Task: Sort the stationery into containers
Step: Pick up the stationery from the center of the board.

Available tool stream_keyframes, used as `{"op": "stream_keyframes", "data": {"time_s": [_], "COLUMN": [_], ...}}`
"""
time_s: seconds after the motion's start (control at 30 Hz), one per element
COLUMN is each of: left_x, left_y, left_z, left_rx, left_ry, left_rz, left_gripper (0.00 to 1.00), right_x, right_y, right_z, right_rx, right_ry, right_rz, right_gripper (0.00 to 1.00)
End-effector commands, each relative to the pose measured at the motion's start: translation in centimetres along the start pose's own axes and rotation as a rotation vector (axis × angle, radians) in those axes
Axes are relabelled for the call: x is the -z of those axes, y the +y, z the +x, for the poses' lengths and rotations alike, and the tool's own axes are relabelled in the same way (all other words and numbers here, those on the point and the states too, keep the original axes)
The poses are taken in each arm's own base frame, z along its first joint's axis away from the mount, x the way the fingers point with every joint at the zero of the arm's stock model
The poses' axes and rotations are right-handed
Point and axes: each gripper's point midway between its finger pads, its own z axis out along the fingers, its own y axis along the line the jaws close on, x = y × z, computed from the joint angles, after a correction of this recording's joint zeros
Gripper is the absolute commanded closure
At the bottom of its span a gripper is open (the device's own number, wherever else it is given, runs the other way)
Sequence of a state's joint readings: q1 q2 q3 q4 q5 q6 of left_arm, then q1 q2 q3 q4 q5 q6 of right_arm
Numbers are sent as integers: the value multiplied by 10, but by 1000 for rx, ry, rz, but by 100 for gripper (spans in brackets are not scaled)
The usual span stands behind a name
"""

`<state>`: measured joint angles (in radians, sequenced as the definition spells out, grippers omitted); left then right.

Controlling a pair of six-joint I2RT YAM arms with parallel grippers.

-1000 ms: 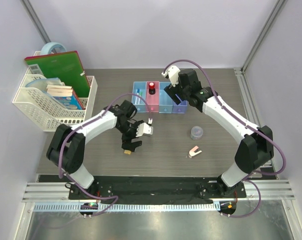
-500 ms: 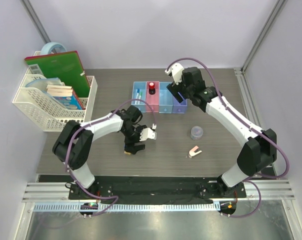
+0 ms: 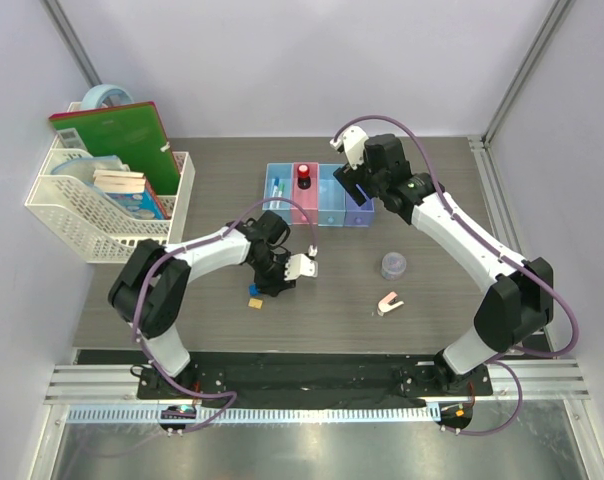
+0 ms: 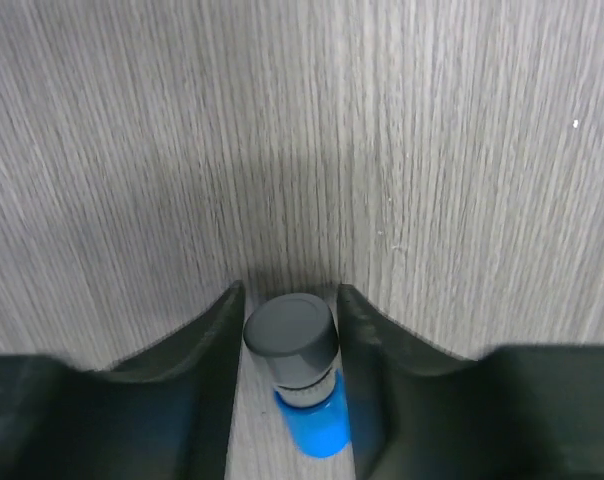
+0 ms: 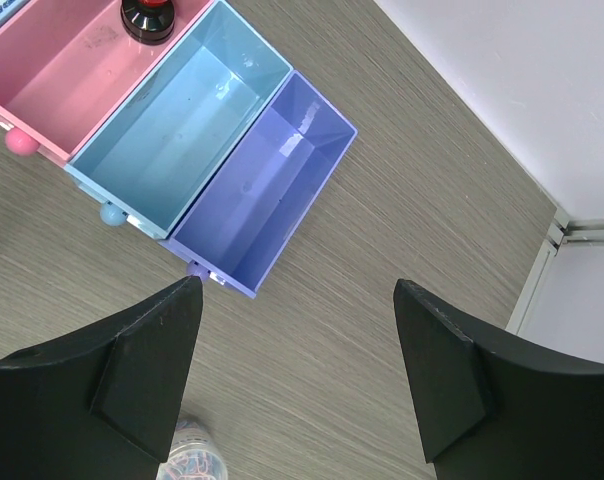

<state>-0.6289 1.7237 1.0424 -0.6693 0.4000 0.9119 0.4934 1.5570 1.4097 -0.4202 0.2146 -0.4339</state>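
Grey wood-grain counter (image 3: 212,190), pale walls (image 3: 282,60), left pincer (image 4: 287,292) clamped on grey-topped blue block (image 4: 292,335), right pincer (image 5: 294,290) wide by mid-frame purple-blue bin (image 5: 267,185).

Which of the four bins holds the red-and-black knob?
The pink bin, second from left in the top view; the knob sits at its far end.
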Motion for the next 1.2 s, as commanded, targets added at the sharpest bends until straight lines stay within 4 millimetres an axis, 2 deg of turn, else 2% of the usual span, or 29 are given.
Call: {"op": "stream_keyframes", "data": {"time_s": [0.0,0.1,0.17,0.2,0.23,0.37,0.4,0.43,0.47,0.63,0.77,0.97,1.17], "left_x": [-6,-3,-1,0,2,6,8,9,10,21,22,10,4], "left_y": [-6,-3,-2,-1,-1,1,4,4,7,15,19,19,17], "left_z": [4,5,4,4,4,2,1,0,-2,-10,-8,8,12], "left_rx": [25,25,23,22,24,25,25,27,34,31,32,53,64], "left_ry": [35,50,53,54,61,63,59,57,55,42,55,118,134], "left_rz": [28,17,8,5,2,-9,-18,-23,-40,-83,-106,-86,-62], "left_gripper": [69,78,77,74,66,64,60,50,46,37,37,38,47], "right_x": [20,19,19,19,19,20,20,21,21,21,22,22,22], "right_y": [-15,-14,-15,-14,-15,-15,-15,-15,-15,-15,-16,-15,-16], "right_z": [-21,-20,-20,-20,-21,-22,-22,-21,-21,-21,-23,-22,-22], "right_rx": [-36,-38,-40,-41,-41,-44,-44,-44,-44,-45,-49,-50,-49], "right_ry": [-78,-76,-76,-78,-80,-83,-84,-82,-84,-84,-88,-88,-87], "right_rz": [32,29,30,30,29,28,27,26,27,25,27,25,26], "right_gripper": [18,18,18,18,18,18,18,18,17,17,17,18,17]}}
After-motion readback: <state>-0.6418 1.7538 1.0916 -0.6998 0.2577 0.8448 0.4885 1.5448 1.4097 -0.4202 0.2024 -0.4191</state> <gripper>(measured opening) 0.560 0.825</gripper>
